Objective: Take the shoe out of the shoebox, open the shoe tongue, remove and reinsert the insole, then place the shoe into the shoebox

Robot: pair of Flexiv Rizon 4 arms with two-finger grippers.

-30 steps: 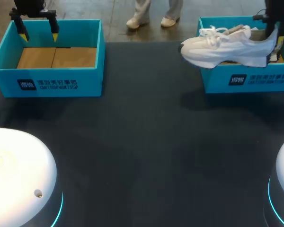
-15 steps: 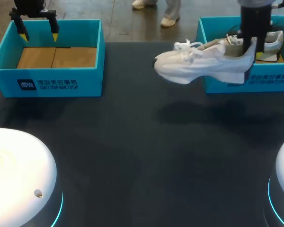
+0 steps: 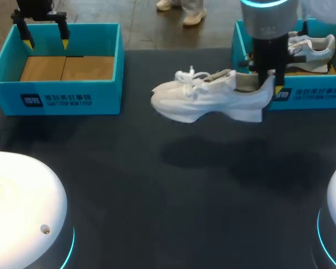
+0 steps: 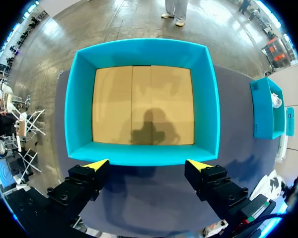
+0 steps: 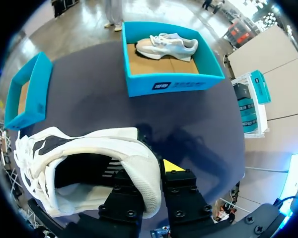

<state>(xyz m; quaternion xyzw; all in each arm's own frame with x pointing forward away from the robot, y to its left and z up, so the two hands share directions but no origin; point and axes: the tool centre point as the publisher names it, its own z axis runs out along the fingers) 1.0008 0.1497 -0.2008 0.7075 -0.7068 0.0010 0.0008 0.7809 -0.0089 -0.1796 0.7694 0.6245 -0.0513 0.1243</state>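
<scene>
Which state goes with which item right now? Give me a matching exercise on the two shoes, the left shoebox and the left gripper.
Things:
1. held shoe
2. second shoe
3. left shoebox
4. left gripper

States:
A. open, holding nothing
B. lying in the right shoebox
C. clamped at the heel by the right gripper, raised above the table
D. only its cardboard floor showing inside

Pairs: 1-C, 2-B, 3-D, 4-A
</scene>
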